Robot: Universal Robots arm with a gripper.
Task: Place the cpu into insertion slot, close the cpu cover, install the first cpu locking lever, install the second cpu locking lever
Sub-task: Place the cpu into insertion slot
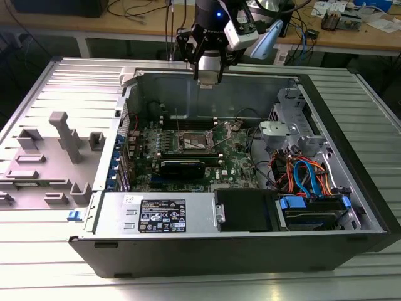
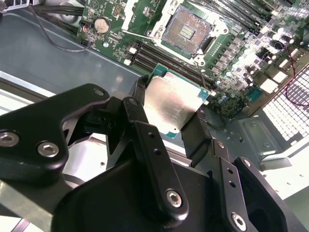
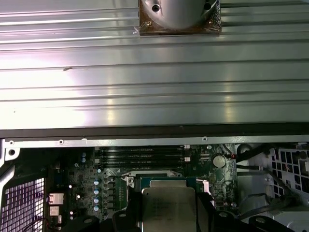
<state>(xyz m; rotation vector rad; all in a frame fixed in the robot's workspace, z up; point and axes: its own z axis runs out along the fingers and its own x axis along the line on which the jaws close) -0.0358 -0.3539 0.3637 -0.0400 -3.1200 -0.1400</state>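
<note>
Starting at the exterior view's left: the grey fixture blocks (image 1: pixel 66 141) sit on the ribbed surface (image 1: pixel 37 263), well apart from the action, so nothing to snag there. Moving in, the claw (image 1: pixel 207 72) hangs above the back wall (image 1: pixel 250 94) of the open pc case. In the second wrist view you can see it's closed down on the cpu (image 2: pixel 174 104), fingers (image 2: pixel 197 135) on opposite edges and the chip up in the air. The insertion slot (image 1: pixel 193 142) is lower down on the green board, uncovered with its contacts showing, and the cpu isn't in it yet. What worries me is that it's only an edge pinch, so a bump could let the chip twist or slide, and if it lands crooked those contacts bend. The thin lever (image 2: pixel 137 35) beside the slot and the memory slots (image 2: pixel 159 58) are tight neighbours too. Room-wise it looks open straight above the board. The back wall is the nearest edge, and the cable bundle (image 1: pixel 307 175) over on the exterior view's right is well clear.
</note>
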